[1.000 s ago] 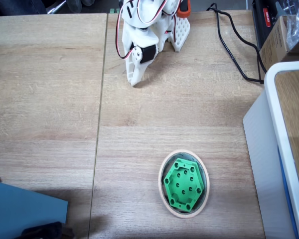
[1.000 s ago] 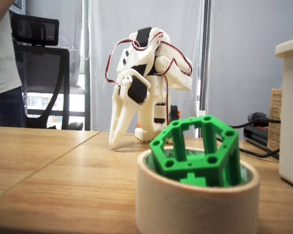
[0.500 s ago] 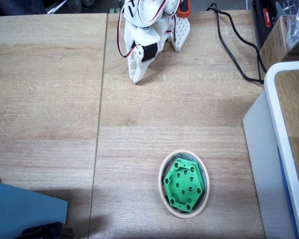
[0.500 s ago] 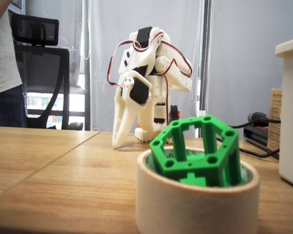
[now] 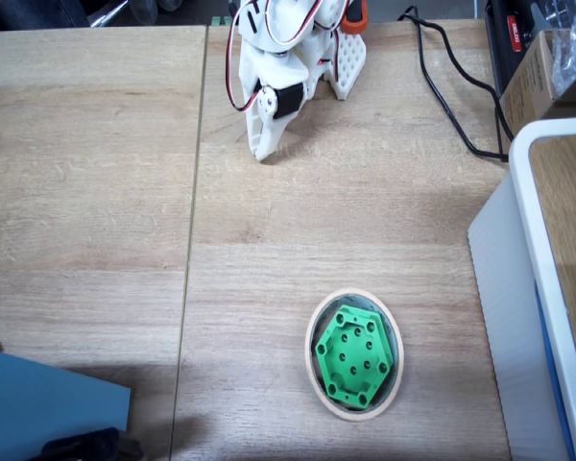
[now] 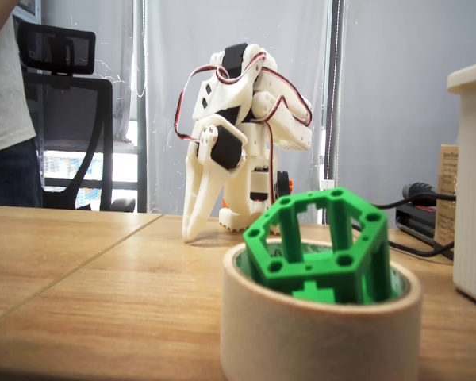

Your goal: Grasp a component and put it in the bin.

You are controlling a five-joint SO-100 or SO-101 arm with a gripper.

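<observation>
Green holed hexagonal component (image 5: 355,357) inside beige bin (image 5: 313,331).

1. The pincer (image 6: 192,232) pointed down at the table with its fingers so close together that any gap between them could not be told.
2. Well apart from the pincer, the component (image 6: 321,246) had its lower part hidden inside the bin (image 6: 317,333).
3. The bin's base was cut off by the bottom edge.
</observation>
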